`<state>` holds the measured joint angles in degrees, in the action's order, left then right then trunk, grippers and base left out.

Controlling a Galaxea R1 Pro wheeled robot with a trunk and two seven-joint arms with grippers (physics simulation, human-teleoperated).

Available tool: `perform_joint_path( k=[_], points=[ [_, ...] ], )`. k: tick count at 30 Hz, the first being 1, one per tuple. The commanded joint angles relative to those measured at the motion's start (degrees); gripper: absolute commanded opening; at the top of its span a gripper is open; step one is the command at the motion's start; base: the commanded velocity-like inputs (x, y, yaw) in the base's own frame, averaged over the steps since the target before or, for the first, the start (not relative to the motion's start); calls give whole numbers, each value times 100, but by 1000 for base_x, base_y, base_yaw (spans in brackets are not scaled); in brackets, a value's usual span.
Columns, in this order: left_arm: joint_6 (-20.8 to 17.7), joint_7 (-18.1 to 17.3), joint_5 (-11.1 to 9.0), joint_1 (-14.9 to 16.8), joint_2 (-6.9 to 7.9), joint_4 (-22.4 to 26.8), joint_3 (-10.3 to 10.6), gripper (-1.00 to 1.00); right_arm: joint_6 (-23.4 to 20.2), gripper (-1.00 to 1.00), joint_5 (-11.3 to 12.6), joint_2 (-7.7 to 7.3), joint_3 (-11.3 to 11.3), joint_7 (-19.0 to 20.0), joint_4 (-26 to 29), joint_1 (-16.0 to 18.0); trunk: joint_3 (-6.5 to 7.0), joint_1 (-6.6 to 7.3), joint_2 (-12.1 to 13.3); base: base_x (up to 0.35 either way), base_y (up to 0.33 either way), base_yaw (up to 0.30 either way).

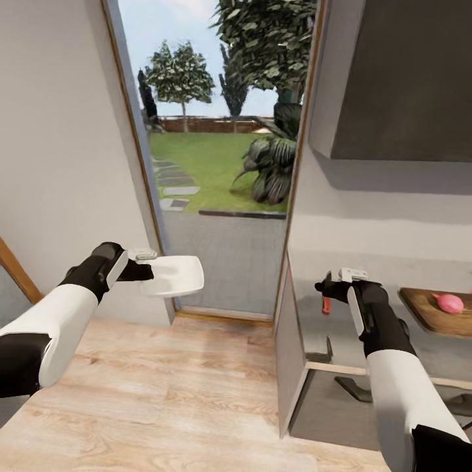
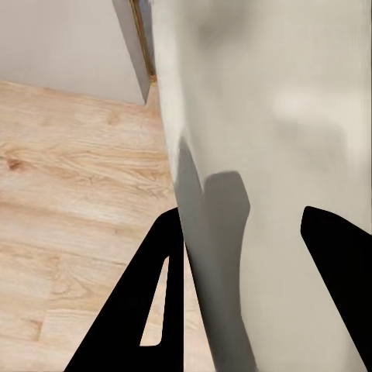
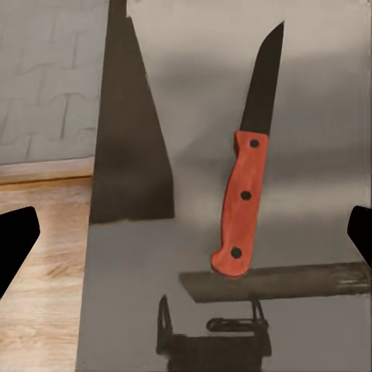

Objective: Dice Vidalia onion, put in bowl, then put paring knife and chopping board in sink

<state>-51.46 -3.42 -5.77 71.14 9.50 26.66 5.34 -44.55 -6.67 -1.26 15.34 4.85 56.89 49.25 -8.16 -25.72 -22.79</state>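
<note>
Pale wood floor runs under me toward an open doorway with lawn and trees beyond, centre of the head view. My left gripper, at left of that frame, is clamped on the rim of the bowl, which it holds in the air over the floor; in the left wrist view the bowl's white wall sits between the two dark fingers. My right gripper, right of centre, shows the red handle of the paring knife lying on the countertop just below it; the jaws do not pinch it. In the right wrist view the paring knife lies between the widely spaced fingertips, dark blade pointing to the upper frame, grey countertop behind it. At the right edge of the head view, the Vidalia onion rests on the chopping board. Dark upper cabinet fills the upper right.
</note>
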Motion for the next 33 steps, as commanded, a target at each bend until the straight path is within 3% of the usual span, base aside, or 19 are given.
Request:
perform_joint_path(
  k=[1,8,18,25,33],
  points=[
    [-22,12,-65,6,8,6,46,-100,-25,100,-60,-1,11,51,6,6,-22,-6,-13,277,-101,0],
    [-24,11,-65,5,3,2,46,-100,-4,100,-56,1,13,58,6,6,-86,-6,-13,225,-116,0],
    [-22,16,-65,5,8,6,46,-100,64,100,-62,-10,27,60,-60,6,-179,-6,-13,32,-22,0],
    [-23,22,-65,5,8,1,46,-100,336,100,-57,-173,31,61,-431,6,-243,-6,-13,0,0,0],
    [-27,23,-65,5,0,3,46,-100,434,100,-54,-215,31,85,-547,6,-317,-6,-13,0,0,0]
  ],
)
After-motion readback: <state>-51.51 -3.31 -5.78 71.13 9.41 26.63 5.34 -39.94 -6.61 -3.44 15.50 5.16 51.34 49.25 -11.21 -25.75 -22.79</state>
